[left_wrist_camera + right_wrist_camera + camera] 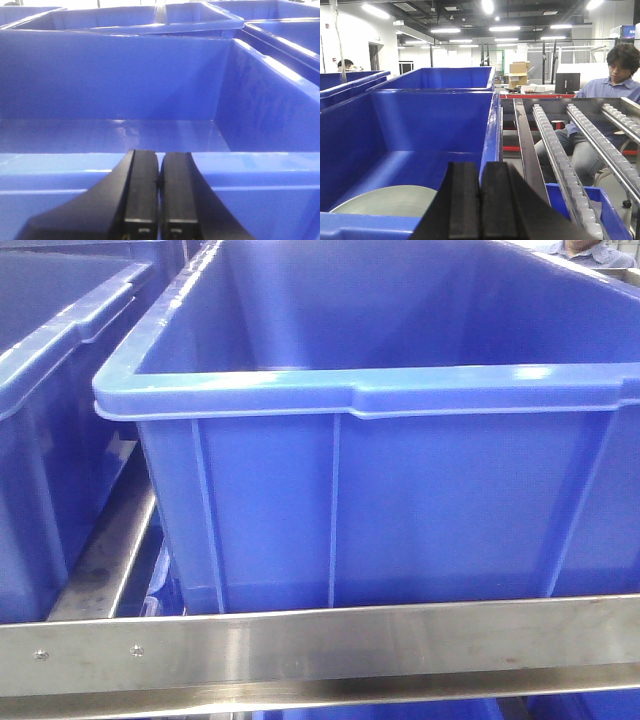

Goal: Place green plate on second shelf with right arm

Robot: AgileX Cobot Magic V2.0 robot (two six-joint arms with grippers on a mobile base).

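Seeing a pale greenish disc that I take for the green plate (385,201), lying flat on the floor of a blue bin (420,125) in the right wrist view; colour is washed out, so that ID is a judgement. Only part of the plate shows; the near wall of the bin and my own fingers cut off the rest. My right pincer (480,200) sits just outside that near wall, pads pressed together with nothing between them, not touching the plate. My left pincer (159,195) is likewise closed on nothing, parked at the rim of another blue bin whose floor shows bare. The front camera shows only blue crates (400,500) sitting behind a steel rail (320,640); no plate visible there, and no view tells me which shelf level any bin is on. To the right of the plate's bin run roller tracks (555,145), with a seated person (615,80) beyond. Status call: the plate is at rest, not in my grip. That fits either the plate lying in its bin as stock, or the plate already set down on the second shelf with my pincer clear of it. Can't settle which from these views.
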